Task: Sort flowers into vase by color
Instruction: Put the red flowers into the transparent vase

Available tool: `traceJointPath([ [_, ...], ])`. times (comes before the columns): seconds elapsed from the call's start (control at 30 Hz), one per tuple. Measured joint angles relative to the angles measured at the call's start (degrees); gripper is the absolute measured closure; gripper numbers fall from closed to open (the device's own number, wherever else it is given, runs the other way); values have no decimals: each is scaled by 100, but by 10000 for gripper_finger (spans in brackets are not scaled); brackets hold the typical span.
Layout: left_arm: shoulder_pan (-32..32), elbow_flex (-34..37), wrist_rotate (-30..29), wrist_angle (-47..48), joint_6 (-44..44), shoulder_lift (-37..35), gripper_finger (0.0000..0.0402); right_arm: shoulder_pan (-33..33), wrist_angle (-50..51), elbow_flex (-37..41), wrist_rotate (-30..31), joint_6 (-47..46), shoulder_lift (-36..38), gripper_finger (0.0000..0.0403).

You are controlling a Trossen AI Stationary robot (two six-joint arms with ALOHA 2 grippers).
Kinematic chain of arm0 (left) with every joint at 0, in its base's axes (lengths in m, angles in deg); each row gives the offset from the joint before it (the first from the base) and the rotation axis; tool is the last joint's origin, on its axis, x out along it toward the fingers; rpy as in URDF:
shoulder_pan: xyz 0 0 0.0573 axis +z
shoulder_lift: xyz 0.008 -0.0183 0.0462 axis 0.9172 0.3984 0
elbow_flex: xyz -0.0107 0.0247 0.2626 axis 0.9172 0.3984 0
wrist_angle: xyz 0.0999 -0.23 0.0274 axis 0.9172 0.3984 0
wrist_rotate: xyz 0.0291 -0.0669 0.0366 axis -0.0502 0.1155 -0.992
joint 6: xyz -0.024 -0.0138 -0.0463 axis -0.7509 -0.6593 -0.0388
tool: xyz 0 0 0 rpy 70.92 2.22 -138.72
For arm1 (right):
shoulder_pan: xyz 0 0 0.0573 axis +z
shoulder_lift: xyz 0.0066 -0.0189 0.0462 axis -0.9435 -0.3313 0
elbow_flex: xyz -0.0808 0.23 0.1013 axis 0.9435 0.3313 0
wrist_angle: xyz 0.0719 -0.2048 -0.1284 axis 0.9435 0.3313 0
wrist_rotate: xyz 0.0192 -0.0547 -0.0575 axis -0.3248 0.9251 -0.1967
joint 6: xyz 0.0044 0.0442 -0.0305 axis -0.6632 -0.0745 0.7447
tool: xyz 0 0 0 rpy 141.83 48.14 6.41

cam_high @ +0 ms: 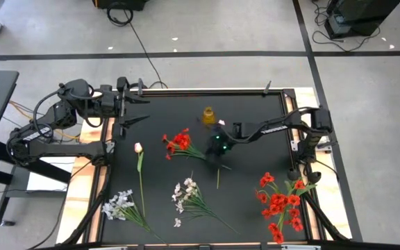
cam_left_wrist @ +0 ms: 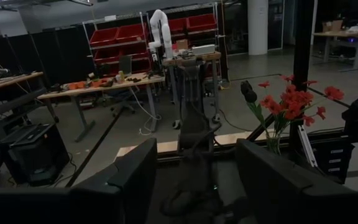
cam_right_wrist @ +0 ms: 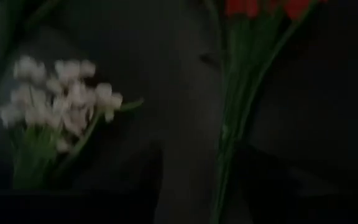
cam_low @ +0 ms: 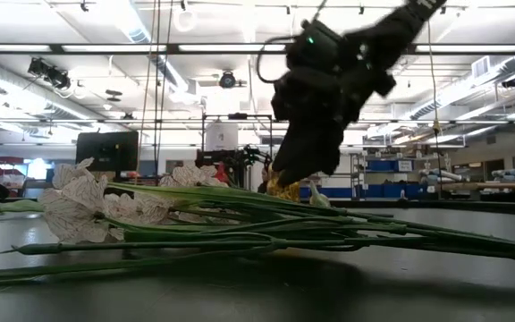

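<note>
Your job of sorting has hardly started, as far as you can see from above. Most flowers lie flat on the black worktop: a pink tulip at about 9 o'clock, a white spray at 7 o'clock, another white spray at 6 o'clock, a red bunch near the middle, and a big red bunch at 4 o'clock. A small yellow vase stands at 12 o'clock. One pink bud shows just beside the vase, and a green stem runs from under the arm toward 6 o'clock, so that flower may not be in yet. Your right pincer hangs over the middle, near the vase; it is open, but you cannot tell how far or if its fingers are moving. Your left pincer waits at the 10 o'clock corner, spread wide and empty. Nearly every flower is left to sort.
</note>
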State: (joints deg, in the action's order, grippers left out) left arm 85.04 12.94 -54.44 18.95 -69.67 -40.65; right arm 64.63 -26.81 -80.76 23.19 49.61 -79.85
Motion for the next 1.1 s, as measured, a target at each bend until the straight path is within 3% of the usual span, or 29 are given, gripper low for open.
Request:
traceJointPath([
  [0.13,0,0,0,0,0,-2,177,323,1128,-710,979,932,7,170],
  [0.23,0,0,0,0,0,0,177,474,1441,-1028,1573,1339,-23,166],
  [0.6,1,0,0,-40,-1,-2,177,293,1363,-1311,1491,1421,-703,165],
  [1.1,2,0,0,-41,-2,0,177,358,2241,-3099,1458,1654,-2170,165],
])
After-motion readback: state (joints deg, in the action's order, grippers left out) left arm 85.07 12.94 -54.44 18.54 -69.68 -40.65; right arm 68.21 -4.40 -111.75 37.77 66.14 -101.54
